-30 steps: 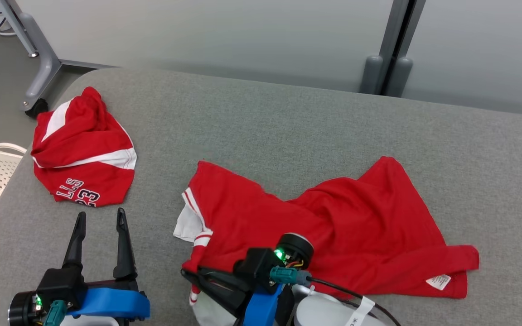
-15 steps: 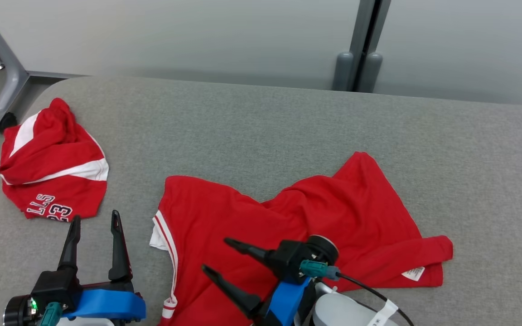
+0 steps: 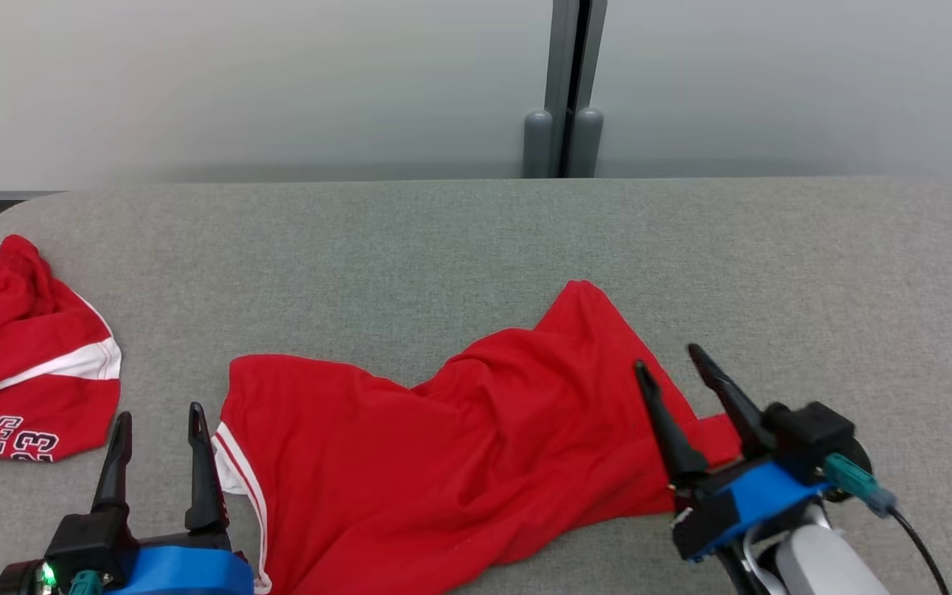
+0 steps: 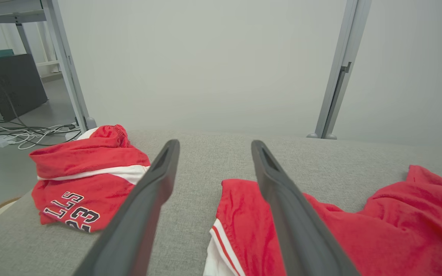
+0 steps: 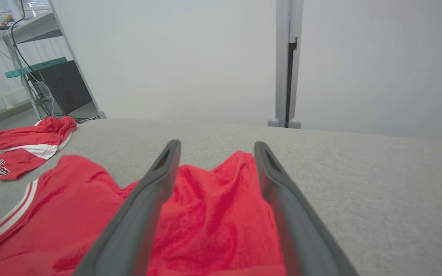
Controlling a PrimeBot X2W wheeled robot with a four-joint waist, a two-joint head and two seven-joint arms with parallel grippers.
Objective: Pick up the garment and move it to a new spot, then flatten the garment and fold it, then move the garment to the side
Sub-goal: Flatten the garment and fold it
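Head view | garment [image 3: 443, 463]: red, rumpled, white-striped edge at left

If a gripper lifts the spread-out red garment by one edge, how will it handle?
Likely floppy: the red garment lies in soft folds, so it should drape from the pinch point. Probably light, as the cloth looks thin. Pushed, it would likely bunch rather than slide on the textured grey surface.

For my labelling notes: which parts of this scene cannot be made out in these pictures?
- Head view: the spread red garment runs off the bottom edge.
- Head view: the right gripper covers that garment's right end.
- Head view: the left edge cuts the crumpled red garment.
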